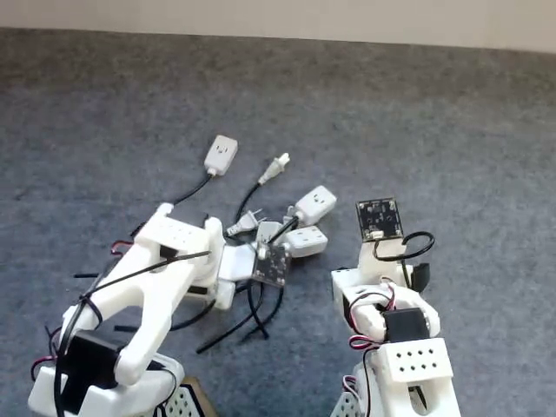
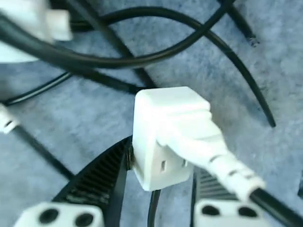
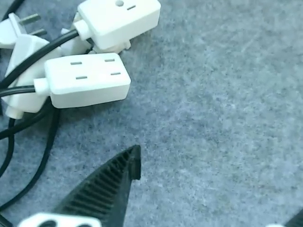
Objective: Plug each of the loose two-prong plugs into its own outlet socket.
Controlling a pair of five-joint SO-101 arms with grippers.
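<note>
My left gripper is shut on a white outlet socket block, one black finger on each side. A white plug on a black cord sits in that block. In the high view the left gripper is low over the cord tangle. Two more white sockets lie just right of it, and a third lies farther back. Two loose plugs lie among the cords. My right gripper is open over bare carpet, beside a four-slot socket and another socket.
Black cords loop across the grey carpet between the two arms. A plug with bare prongs lies behind the sockets in the right wrist view. Open carpet stretches to the back and right.
</note>
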